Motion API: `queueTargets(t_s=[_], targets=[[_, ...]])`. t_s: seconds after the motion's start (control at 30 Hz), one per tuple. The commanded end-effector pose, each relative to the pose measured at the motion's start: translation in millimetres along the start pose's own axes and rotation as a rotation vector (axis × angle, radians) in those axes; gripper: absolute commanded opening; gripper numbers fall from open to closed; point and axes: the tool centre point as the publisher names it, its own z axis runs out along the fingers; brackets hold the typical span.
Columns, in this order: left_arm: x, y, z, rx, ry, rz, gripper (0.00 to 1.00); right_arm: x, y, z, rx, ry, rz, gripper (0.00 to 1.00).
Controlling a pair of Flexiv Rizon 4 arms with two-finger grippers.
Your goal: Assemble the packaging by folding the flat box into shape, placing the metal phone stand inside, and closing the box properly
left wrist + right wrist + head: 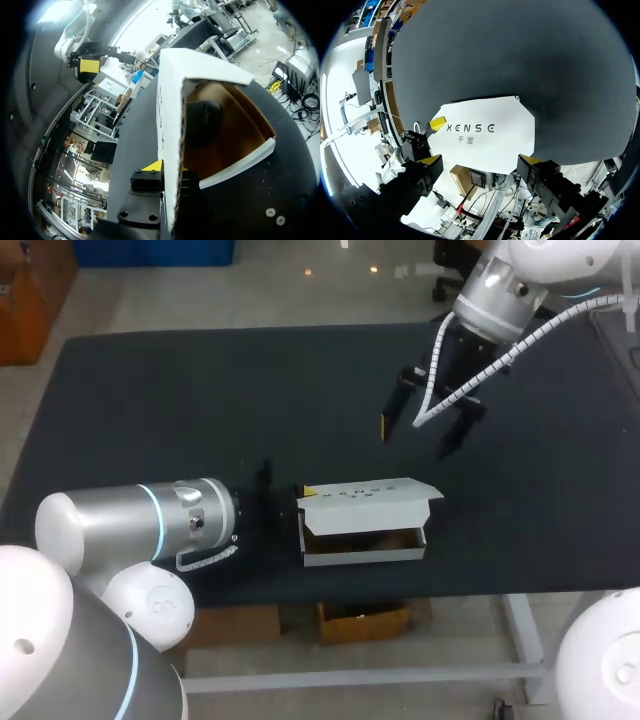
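The white box (365,502) lies near the table's front edge, its open side facing the front and its lid flap raised. In the left wrist view, a dark phone stand (202,120) rests on the brown inside of the box (172,100). My left gripper (302,496) is shut on the left edge of the box's lid, and that thin flap runs between its fingers (169,169). My right gripper (418,440) hangs open above the table, behind and to the right of the box. Its view looks down on the box's white top (485,135), ahead of its spread fingers (480,162).
The black table (150,410) stretches wide behind and to the left of the box. Its front edge (400,592) runs a short way in front of the box.
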Motion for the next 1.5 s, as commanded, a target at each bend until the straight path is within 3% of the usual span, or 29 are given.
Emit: queueTargets(t_s=[0.03,0.17,0.3,0.47,1.5], targets=[[7.1,-0.8,6.9,-0.014,0.003,0.000,0.00,-9.2,-3.3,6.1,-0.021,0.015,0.000,0.66],[7.1,-0.8,6.9,-0.014,0.003,0.000,0.00,-15.2,-4.2,10.9,-0.069,0.016,-0.040,0.61],[7.1,-0.8,6.9,-0.014,0.003,0.000,0.00,-20.2,-3.6,19.8,-0.058,0.032,-0.059,0.68],[7.1,-0.8,6.9,-0.014,0.003,0.000,0.00,-24.5,-4.0,25.9,-0.057,0.040,-0.069,0.46],[8.0,1.5,7.0,-0.011,-0.005,-0.003,0.00,-43.0,-2.8,54.1,0.009,-0.003,-0.028,0.33]])
